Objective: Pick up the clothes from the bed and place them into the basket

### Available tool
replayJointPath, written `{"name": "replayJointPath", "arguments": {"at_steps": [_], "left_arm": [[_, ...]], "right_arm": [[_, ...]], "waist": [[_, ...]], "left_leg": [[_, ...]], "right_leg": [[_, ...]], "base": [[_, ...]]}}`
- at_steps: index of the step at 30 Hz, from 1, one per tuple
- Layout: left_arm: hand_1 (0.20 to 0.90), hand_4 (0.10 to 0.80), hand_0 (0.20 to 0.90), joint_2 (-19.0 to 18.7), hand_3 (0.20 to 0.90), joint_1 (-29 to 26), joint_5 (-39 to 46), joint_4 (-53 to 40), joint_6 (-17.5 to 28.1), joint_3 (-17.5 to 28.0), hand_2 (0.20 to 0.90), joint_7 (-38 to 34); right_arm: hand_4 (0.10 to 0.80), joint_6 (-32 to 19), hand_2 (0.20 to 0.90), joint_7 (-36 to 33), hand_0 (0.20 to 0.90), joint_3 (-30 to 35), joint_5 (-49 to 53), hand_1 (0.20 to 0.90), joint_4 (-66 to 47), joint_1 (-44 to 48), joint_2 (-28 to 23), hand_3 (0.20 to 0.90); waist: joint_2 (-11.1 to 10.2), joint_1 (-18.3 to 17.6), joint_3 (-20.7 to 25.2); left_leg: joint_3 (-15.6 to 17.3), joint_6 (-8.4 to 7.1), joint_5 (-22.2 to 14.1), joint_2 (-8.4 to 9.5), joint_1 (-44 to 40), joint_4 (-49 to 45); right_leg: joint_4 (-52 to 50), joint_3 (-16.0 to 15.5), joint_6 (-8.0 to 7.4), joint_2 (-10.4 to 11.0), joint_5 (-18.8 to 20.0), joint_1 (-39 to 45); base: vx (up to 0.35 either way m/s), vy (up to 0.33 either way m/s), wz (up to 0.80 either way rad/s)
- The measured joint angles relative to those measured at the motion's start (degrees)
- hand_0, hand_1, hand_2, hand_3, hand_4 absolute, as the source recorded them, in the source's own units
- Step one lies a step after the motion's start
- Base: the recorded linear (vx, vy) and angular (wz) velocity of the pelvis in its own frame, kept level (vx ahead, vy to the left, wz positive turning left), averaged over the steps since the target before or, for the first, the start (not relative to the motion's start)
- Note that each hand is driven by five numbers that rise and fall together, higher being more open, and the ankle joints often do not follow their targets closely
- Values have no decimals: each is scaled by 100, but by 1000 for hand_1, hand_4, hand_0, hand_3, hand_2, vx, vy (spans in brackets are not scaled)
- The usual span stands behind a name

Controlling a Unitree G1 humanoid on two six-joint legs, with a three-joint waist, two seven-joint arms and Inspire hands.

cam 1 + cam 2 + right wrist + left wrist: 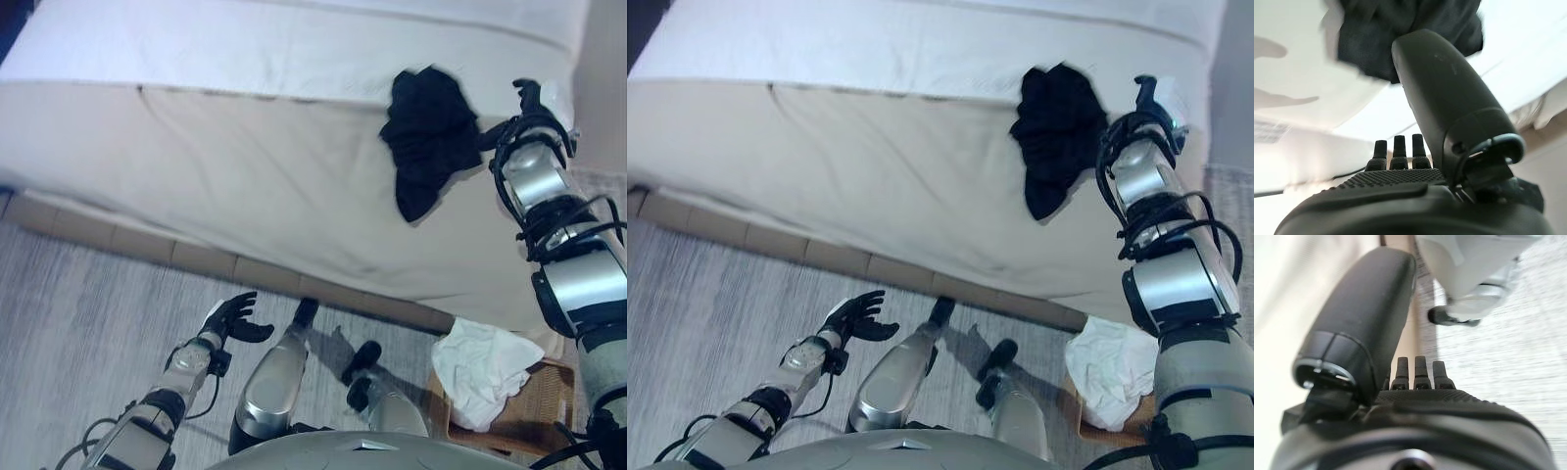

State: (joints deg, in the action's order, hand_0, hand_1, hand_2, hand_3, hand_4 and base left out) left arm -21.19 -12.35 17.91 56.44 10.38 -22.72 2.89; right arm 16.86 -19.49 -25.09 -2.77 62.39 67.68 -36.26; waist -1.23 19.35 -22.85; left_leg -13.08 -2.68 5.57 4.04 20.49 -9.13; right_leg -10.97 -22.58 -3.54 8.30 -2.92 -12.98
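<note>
Lying at the near edge of the bed (245,176), a black garment (428,137) was bunched on top of the pale cover, with one narrow end pointing toward the robot. The right hand (530,99) was raised over the bed just beside the garment, toward the robot's right of it. In the right wrist view its fingers (1399,147) stood out straight in a row and the thumb pointed forward, with nothing between them; the dark cloth showed just past the thumb's tip, and whether thumb and cloth touched could not be told.

Down at the foot of the bed, on the robot's right, a woven brown basket (534,411) stood on the floor (88,294). A crumpled white cloth (480,367) lay in it, heaped above the rim and spilling over the side nearest the bed.

The left hand (230,318) hung low over the grey patterned floor, close to the bed but well apart from the garment. Its fingers were loosely spread and lightly bent, and it had hold of nothing. A strip of light brown boards ran along the floor under the bed's edge, between the grey floor and the hanging bedcover.
</note>
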Motion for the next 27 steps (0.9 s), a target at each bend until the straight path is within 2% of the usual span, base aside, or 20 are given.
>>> {"name": "replayJointPath", "arguments": {"at_steps": [2,5,8,11,12,13,14,17,18,22,24,25,27], "left_arm": [[900,800,900,-40,900,-14,115,-139,87,7,900,-134],[900,800,900,-62,900,81,660,-460,267,197,900,-229],[900,800,900,-76,900,298,1240,-902,383,700,900,-300],[900,800,900,-215,900,396,1460,-1080,524,1038,900,-394],[900,800,900,-270,900,415,1475,-1071,546,1086,900,-392],[900,800,900,-299,900,452,1485,-1076,607,1115,900,-374],[900,800,900,-323,900,481,1498,-1108,647,1116,900,-350],[900,800,900,-362,900,536,1570,-1270,691,1071,900,-268],[900,800,900,-348,900,538,1569,-1273,707,1018,900,-232],[900,800,900,-355,900,566,1555,-1288,749,692,900,-243],[900,800,900,-359,900,587,1545,-1352,779,608,900,-257],[900,800,900,-368,900,582,1535,-1354,776,605,900,-296],[900,800,900,-418,900,576,1514,-1351,752,593,900,-417]], "right_arm": [[800,114,900,1,900,-115,173,900,42,252,45,900],[800,233,900,21,900,-192,381,900,327,536,42,900],[800,371,900,120,900,-174,789,900,566,503,45,900],[800,524,900,313,900,-177,1160,900,582,515,44,900],[627,559,752,369,752,-193,1193,752,622,548,44,727],[232,581,413,444,413,-282,1207,413,716,650,6,332],[100,627,300,569,300,-300,1230,300,737,779,-104,200],[100,633,300,707,300,-519,1284,300,819,1185,-400,200],[100,584,300,660,300,-521,1311,300,817,1243,-445,200],[100,215,300,208,300,-673,1325,300,559,1269,-339,200],[100,34,300,-181,300,-730,1236,300,-122,1172,-335,200],[100,-56,300,-440,300,-735,1157,300,-709,1042,-334,200],[100,-232,300,-667,300,-735,978,300,-1422,817,-330,200]], "waist": [[-7,109,-359],[-40,227,-701],[-67,326,-718],[-68,435,-734],[-67,441,-745],[-66,420,-745],[-65,424,-745],[-65,373,-746],[-66,365,-746],[-70,272,-744],[-112,216,-762],[-191,176,-797],[-334,110,-848]], "left_leg": [[-5,-61,-49,34,155,-119],[-61,-51,-88,122,581,-347],[-160,-5,-123,240,1236,-666],[-206,18,-148,328,1748,-1022],[-224,16,-152,348,1831,-1083],[-249,16,-152,380,1898,-1129],[-277,22,-159,403,2010,-1186],[-374,29,-165,413,2365,-1260],[-391,-22,-132,399,2409,-1251],[-376,-50,-113,292,2413,-1246],[-288,-85,-86,163,2382,-1170],[-192,-95,-51,70,2249,-1098],[-24,-57,-12,-53,1839,-895]], "right_leg": [[-296,-8,-4,87,-75,-209],[-724,-42,0,227,-212,-676],[-1058,-146,-11,370,-255,-1258],[-1340,-164,-21,454,-262,-1703],[-1397,-164,-30,469,-268,-1776],[-1469,-147,-43,494,-277,-1859],[-1548,-125,-68,511,-295,-1969],[-1657,-101,-73,486,-298,-2296],[-1677,-111,-74,486,-298,-2357],[-1564,-80,-74,383,-297,-2352],[-1403,38,-46,228,-276,-2337],[-1271,130,43,131,-213,-2240],[-1028,239,105,36,-127,-1900]], "base": [[-38,101,7],[-10,43,15],[-26,11,21],[-42,25,7],[-89,26,10],[-88,5,7],[-74,-30,7],[-69,-93,4],[-70,-118,5],[-63,-92,-7],[-80,-113,-28],[-57,-103,-39],[-52,-132,-41]]}}
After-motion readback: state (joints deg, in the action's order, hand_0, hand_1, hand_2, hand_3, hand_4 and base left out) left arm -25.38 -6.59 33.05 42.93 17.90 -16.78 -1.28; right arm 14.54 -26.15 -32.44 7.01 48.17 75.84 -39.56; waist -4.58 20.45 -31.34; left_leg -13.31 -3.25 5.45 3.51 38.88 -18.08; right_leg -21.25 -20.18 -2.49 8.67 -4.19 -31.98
